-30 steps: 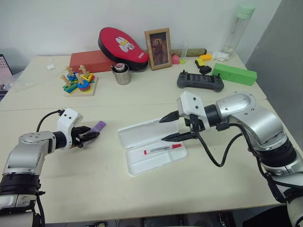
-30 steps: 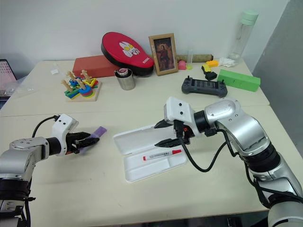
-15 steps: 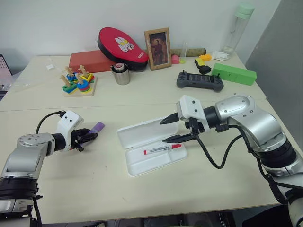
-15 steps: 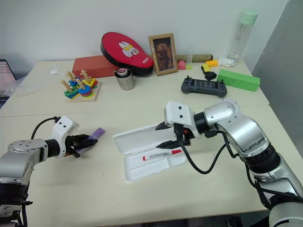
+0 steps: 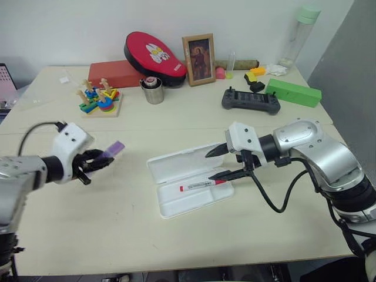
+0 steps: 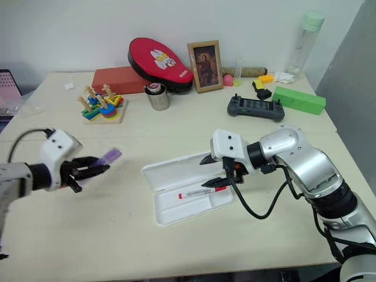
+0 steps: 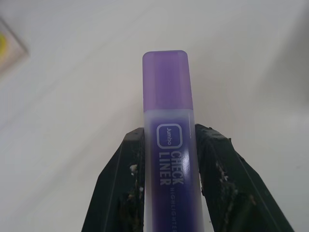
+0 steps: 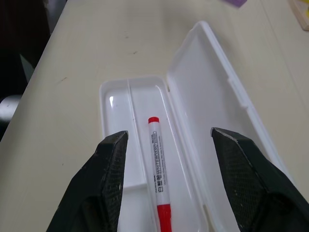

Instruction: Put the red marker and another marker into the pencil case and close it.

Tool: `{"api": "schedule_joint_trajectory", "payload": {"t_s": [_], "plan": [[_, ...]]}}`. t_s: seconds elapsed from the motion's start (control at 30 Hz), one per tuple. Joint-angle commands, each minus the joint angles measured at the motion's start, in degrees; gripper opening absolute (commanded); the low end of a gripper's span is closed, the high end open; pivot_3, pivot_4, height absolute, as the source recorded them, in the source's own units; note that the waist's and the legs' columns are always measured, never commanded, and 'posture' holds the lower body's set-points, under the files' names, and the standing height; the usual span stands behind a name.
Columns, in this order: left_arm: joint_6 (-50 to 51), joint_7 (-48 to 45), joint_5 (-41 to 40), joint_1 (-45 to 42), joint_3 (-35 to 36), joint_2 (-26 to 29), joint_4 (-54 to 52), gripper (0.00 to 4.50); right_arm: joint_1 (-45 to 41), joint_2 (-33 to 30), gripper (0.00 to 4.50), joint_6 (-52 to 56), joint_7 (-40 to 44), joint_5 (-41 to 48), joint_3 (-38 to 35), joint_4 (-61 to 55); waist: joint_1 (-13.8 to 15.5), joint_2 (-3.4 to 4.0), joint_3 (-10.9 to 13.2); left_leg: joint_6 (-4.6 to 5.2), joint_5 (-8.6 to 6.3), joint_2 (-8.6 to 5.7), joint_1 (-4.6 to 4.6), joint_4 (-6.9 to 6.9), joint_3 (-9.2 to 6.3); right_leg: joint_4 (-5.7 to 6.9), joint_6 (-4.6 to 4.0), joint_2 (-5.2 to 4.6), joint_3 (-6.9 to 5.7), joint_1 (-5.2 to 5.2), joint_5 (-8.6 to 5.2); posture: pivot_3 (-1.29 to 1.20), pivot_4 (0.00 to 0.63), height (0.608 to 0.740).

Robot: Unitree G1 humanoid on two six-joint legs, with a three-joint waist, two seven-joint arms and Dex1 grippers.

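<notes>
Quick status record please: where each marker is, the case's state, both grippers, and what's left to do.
red marker: lying in the tray of the pencil case
purple highlighter: clamped between the left gripper's fingers, cap end sticking out, off the table
pencil case: open, lid laid flat on the table
left gripper: shut on the purple highlighter, to the left of the case
right gripper: open, holding nothing, over the case's right end above the red marker
remaining: highlighter into the case, then close the lid

Hidden and cut-off parts

The purple highlighter (image 7: 168, 145) is cut off below by the frame; its lower barrel is flanked by the left gripper's fingers (image 7: 120, 193).
</notes>
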Motion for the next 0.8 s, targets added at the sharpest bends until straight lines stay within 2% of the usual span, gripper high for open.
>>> {"api": "schedule_joint_trajectory", "payload": {"t_s": [0.03, 0.2, 0.4, 0.53, 0.63, 0.8], "plan": [[2.62, -5.23, -5.6, 3.52, 6.08, 1.99, -9.63, 1.19, 0.66, -2.19, 2.88, -1.8, 1.36, 0.46, -2.34, -2.05, -0.02, 0.15, 0.07, 0.0, 0.0, -0.03, 0.04, -0.02, 0.06, -0.04, 0.0, -0.03, 0.03, 0.02, 0.0, 0.0, 0.15, 0.74], [4.81, -6.02, -12.09, 0.96, 6.53, 2.72, -14.72, 1.19, 1.16, -2.99, 2.88, -2.77, 1.32, -0.09, -2.05, -1.84, -0.12, 0.14, 0.08, 0.0, 0.0, 0.0, 0.07, -0.01, 0.02, 0.11, 0.0, 0.04, 0.02, 0.0, 0.0, 0.0, 0.15, 0.74], [4.86, -5.87, -18.57, -1.65, 1.74, 1.85, -18.76, 1.19, 0.9, -2.98, 2.88, -3.97, 1.78, -1.21, -1.55, -0.85, -0.06, 0.13, 0.08, 0.0, 0.0, -0.01, 0.07, 0.02, 0.02, 0.13, 0.0, 0.03, 0.03, 0.03, 0.0, 0.0, 0.15, 0.74], [3.55, -3.51, -17.07, 0.22, -2.86, 0.2, -19.0, 1.19, 0.65, -2.68, 2.88, -4.11, 1.75, -1.37, -1.41, -0.57, -0.12, 0.14, 0.08, 0.0, 0.0, -0.01, 0.09, 0.01, 0.03, 0.13, 0.0, 0.04, 0.05, 0.01, 0.0, 0.0, 0.15, 0.74], [2.2, -3.66, -18.13, 1.25, -8.04, -3.42, -17.35, 1.19, 0.43, -2.56, 2.88, -4.22, 1.59, -1.68, -1.23, -0.34, -0.08, 0.14, 0.08, 0.0, 0.0, -0.01, 0.08, 0.0, 0.02, 0.12, 0.0, 0.05, 0.06, 0.01, 0.0, 0.0, 0.15, 0.74], [-2.17, -3.71, -13.66, 4.81, -16.27, -6.32, -16.2, 1.19, 0.08, -2.43, 2.88, -4.04, 1.63, -2.02, -0.98, -0.14, -0.05, 0.13, 0.08, 0.0, 0.0, -0.01, 0.06, 0.03, 0.05, 0.1, 0.0, 0.05, 0.08, 0.01, 0.0, 0.0, 0.15, 0.74]]}}
